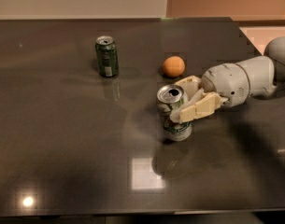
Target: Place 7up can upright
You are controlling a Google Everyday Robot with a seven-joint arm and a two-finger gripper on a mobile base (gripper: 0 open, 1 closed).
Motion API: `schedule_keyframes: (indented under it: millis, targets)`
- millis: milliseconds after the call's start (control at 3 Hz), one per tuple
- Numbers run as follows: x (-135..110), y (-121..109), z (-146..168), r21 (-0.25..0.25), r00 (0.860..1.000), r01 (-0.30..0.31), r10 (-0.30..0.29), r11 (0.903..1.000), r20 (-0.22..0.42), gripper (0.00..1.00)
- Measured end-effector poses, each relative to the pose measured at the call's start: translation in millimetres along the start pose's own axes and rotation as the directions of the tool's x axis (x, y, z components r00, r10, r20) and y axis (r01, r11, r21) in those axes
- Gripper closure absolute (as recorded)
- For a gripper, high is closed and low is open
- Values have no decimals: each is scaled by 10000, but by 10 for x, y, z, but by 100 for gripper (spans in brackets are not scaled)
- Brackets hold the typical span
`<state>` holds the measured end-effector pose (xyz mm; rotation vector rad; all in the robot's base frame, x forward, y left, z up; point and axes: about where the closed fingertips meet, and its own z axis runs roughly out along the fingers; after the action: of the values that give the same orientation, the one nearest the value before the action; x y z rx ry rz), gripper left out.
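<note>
The 7up can [176,126], silver-white and light green with a silver top, stands upright on the dark table [62,139], right of the middle. My gripper [180,101] reaches in from the right and is shut on the can. One cream finger [195,108] crosses the can's front and the other [189,83] lies behind it. The can's base touches the table, with its reflection below it.
A darker all-green can [107,56] stands upright at the back left. An orange [173,66] lies just behind my gripper. My white arm [240,80] stretches to the right edge. The table's right edge [247,41] is close behind the arm.
</note>
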<state>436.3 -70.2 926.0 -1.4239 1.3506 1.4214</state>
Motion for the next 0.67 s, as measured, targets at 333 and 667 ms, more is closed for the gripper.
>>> schedule_keyframes:
  millis: [333, 667]
  targets:
    - [35, -64, -18, 127, 9992, -38, 33, 9999, 390, 100]
    - [54, -115, 1, 160, 9973, 0, -12, 9999, 739, 100]
